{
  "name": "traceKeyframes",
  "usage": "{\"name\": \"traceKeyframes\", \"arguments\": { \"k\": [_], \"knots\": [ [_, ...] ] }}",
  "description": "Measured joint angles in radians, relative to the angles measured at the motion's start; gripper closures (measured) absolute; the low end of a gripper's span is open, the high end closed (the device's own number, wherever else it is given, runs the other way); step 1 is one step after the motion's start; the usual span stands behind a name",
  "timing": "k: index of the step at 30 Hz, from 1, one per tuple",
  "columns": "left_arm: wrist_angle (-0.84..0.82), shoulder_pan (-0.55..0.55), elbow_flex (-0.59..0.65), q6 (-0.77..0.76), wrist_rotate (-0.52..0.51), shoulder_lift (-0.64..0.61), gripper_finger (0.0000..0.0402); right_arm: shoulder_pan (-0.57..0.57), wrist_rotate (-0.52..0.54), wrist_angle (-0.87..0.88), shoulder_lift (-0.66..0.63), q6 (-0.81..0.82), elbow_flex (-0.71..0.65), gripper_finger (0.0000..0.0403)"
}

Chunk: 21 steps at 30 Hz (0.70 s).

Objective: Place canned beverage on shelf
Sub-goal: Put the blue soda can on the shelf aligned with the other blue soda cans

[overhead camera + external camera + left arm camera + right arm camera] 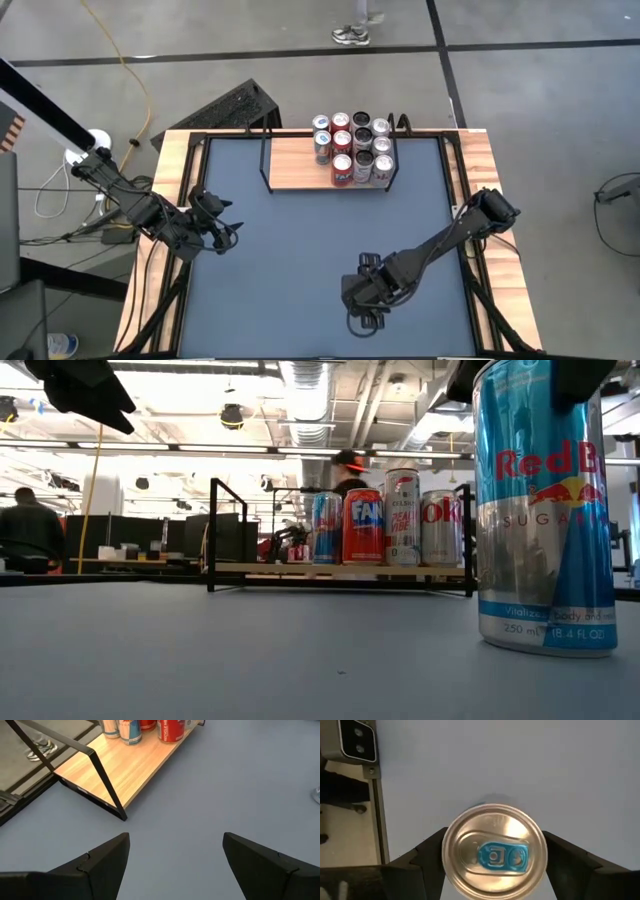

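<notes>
Red Bull sugar-free can [542, 510] remains our subject, but we start with the grey table [300, 260], where it stands upright near the front edge, well apart from the shelf [300, 172] at the back. That light-wood shelf already carries a cluster of cans [352, 148] packed toward its right end, leaving bare board on the left. We see the right gripper [495, 857] poised over the can from above, its fingers [427, 857] spread on either side of the lid and, as far as we can tell, not yet pressing the wall. The left gripper [175, 862] waits at the table's left side, fingers [97, 862] wide apart and holding nothing. We judge the risk to lie in an off-centre squeeze tipping the tall, narrow can, or a carry that clips the shelf's black wire frame [266, 155] or knocks the crowded cans.
</notes>
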<state>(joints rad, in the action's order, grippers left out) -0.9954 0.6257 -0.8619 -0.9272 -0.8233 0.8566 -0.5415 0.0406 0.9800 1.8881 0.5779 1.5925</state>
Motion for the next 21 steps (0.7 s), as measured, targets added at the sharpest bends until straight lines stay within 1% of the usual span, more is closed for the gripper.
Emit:
{"name": "traceKeyframes", "arguments": {
  "k": [11, 14, 19, 21],
  "knots": [
    [0.0, 0.0, 0.0, -0.001, -0.001, 0.0, 0.009, 0.001, -0.012, -0.015, 0.0, -0.01, 0.0, 0.0132],
    [0.0, 0.0, 0.0, -0.001, -0.001, 0.0, 0.009, 0.002, -0.012, -0.016, 0.0, -0.01, 0.0, 0.0155],
    [0.0, 0.0, 0.0, -0.002, -0.002, 0.0, 0.009, 0.001, -0.012, -0.015, -0.001, -0.012, 0.001, 0.0206],
    [0.0, 0.0, 0.0, -0.002, -0.002, 0.0, 0.009, 0.001, -0.012, -0.016, -0.001, -0.011, 0.001, 0.0207]
  ]
}}
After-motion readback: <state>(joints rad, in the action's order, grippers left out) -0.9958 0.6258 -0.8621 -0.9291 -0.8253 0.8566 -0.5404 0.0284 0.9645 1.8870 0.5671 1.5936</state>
